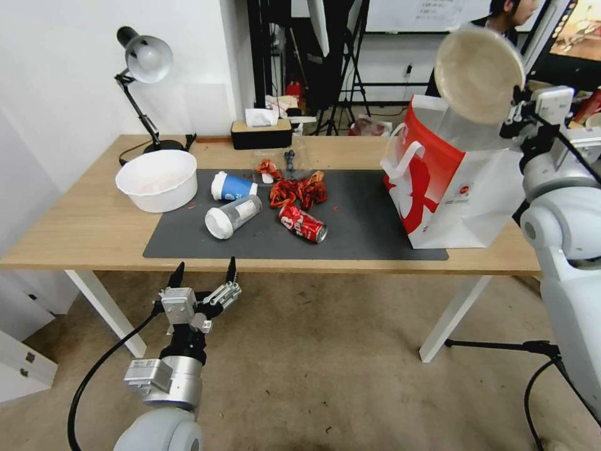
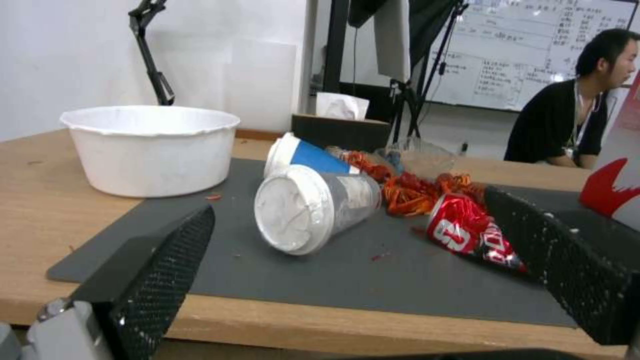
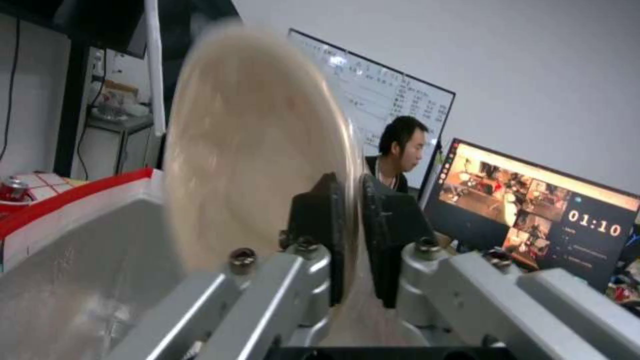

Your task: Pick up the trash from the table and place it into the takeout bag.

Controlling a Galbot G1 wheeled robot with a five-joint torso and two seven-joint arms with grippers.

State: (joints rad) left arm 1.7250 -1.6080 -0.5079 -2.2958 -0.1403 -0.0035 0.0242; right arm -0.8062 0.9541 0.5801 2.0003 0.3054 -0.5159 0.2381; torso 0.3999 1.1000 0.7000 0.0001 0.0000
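- One long table carries the whole mess, takeout bag standing at its right end
- right gripper pinches a round beige bowl by the rim, up over the bag's mouth
- left gripper hangs in front of the near edge, fingers spread wide, nothing in them
- white-lidded cup, blue cup and crushed red can lie on the grey mat
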